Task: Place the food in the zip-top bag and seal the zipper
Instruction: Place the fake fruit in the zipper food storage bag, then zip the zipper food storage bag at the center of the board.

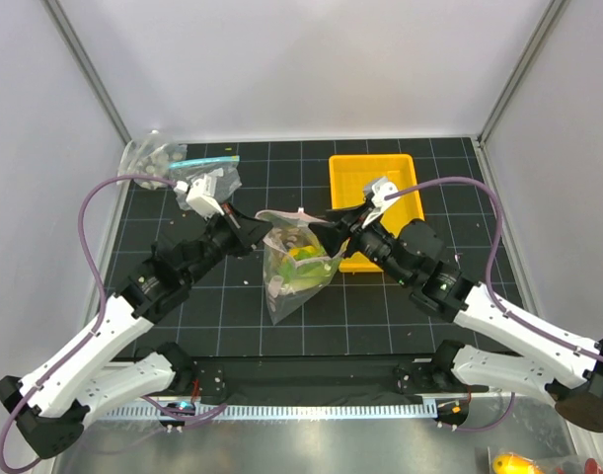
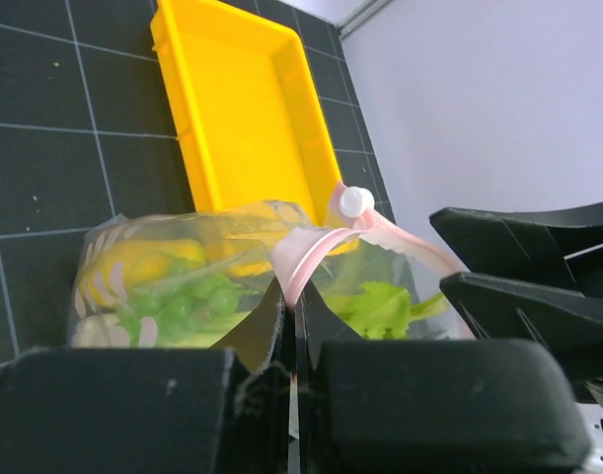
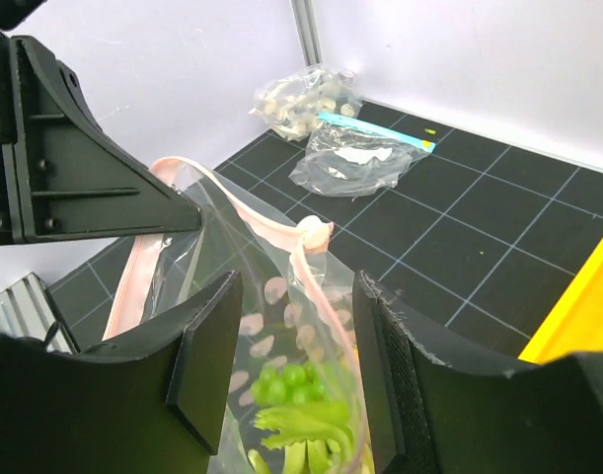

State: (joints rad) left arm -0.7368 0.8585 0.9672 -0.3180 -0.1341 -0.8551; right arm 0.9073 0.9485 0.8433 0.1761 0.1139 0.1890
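Nearest, the arm bases are near the lower corners of the top view. Beyond them, over the black gridded mat (image 1: 232, 316), the bag (image 1: 291, 281) sits between the two grippers with its mouth raised. It is thin, glossy clear film with white dots, and its creases blur what lies inside. The lemon (image 2: 138, 262) shows only as a yellow patch. The grapes (image 3: 291, 380) are small round green beads, and the leek (image 3: 306, 430) is frilly pale-green leaf. I cannot make out its white stalk.

The left gripper (image 2: 293, 306) is clamped on the zipper (image 2: 306, 259), with the soft pink strip pinched flat between its black fingers. From its own camera the finger bodies hide the bag's lower part. The right gripper (image 3: 296, 296) has its jaws apart, straddling the far end of the mouth, and I cannot tell whether a pad touches the film. A small round pale slider (image 3: 312, 234) sits on the strip. The strip's two sides bow apart in a loop, so the mouth is unsealed there.

Farther back is the tray (image 1: 375, 163), a shallow yellow rectangle of hard plastic partly covered by the right gripper. Against the far left wall lie the blue-zip bag (image 1: 210, 168), crumpled, and the bunched bag (image 1: 151, 156), dotted, its contents indistinct.
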